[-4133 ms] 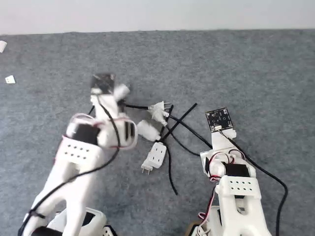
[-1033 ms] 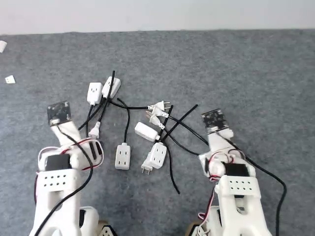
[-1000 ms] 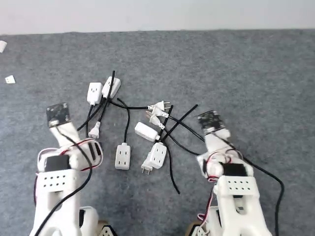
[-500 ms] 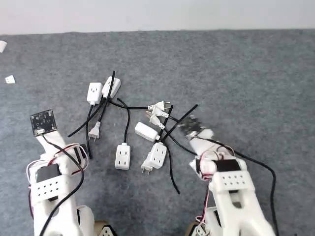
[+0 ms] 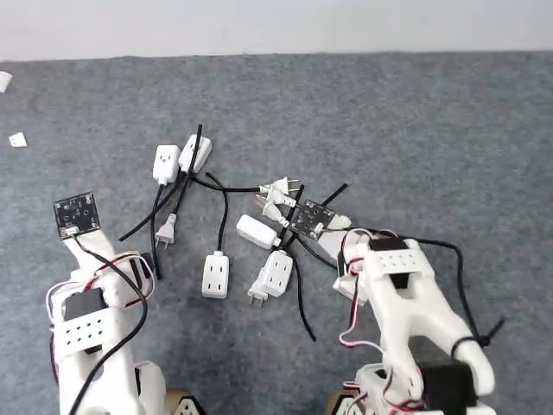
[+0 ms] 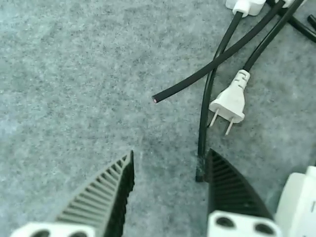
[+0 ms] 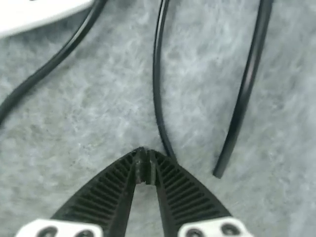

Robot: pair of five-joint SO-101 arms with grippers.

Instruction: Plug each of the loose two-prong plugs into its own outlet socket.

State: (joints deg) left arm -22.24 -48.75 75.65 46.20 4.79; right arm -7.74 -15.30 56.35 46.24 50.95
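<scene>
A loose white two-prong plug (image 6: 228, 103) on a black cable lies on the grey carpet just beyond my left gripper (image 6: 169, 155), which is open and holds nothing. In the high view this plug (image 5: 165, 230) sits left of a white outlet socket (image 5: 214, 274). Two more plugs (image 5: 278, 187) lie in the tangle of cables at the middle, beside further sockets (image 5: 276, 271). My right gripper (image 7: 143, 159) is shut and holds nothing, its tips low over the carpet next to a black cable (image 7: 159, 89). The right arm (image 5: 393, 277) leans left over the cables.
Two white sockets (image 5: 166, 162) lie at the back left, and a white block (image 5: 257, 231) lies in the middle. Black cables (image 5: 223, 216) cross the carpet between them. A cut cable end (image 6: 156, 99) lies ahead of the left gripper. Open carpet spreads to the right and behind.
The right arm has swung left and now leans over the cables at the middle. The left arm drew back to the lower left and has kept still for the last half second.
</scene>
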